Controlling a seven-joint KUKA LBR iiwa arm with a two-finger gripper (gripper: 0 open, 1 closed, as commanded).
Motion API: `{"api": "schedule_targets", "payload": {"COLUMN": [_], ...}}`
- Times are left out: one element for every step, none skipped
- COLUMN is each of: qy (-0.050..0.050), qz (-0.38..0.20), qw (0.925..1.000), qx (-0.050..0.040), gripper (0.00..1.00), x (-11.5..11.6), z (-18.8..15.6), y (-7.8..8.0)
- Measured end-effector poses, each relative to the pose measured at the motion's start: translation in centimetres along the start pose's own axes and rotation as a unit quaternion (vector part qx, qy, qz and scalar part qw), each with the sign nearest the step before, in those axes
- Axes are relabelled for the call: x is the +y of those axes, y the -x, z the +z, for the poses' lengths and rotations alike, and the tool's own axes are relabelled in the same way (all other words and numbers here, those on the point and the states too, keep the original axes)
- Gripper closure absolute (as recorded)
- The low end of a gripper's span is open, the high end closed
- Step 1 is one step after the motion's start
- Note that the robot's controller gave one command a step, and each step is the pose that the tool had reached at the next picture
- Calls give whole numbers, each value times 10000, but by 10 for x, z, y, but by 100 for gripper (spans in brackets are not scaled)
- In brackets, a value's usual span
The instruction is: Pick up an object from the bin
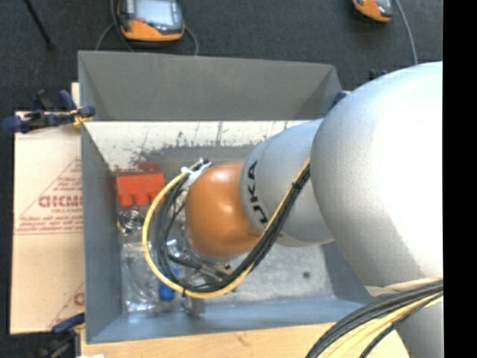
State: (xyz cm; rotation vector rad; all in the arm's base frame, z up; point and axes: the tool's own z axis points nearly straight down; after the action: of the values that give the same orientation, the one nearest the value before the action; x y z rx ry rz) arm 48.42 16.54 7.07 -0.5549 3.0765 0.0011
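Arm reaches in from the right with the wrist bent down into the left half of the bin. The orange cover and cable loops hide most of the tool, so can't tell if it's spread or pressed together; nothing seen pinched. Tool sits low near the near-left corner, over crumpled clear plastic, with a small blue piece just beside. Likely target is there, judging by position. Orange block lies further back by the left wall, with a shiny round item just in front of it, both apart from the tool. Probably at the grasp stage; lift not yet done.
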Motion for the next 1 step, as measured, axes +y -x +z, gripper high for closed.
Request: {"api": "schedule_targets", "payload": {"qy": [9], "qz": [5], "qw": [10000], "qx": [55], "gripper": [100], "x": [2], "z": [0], "y": [-2]}}
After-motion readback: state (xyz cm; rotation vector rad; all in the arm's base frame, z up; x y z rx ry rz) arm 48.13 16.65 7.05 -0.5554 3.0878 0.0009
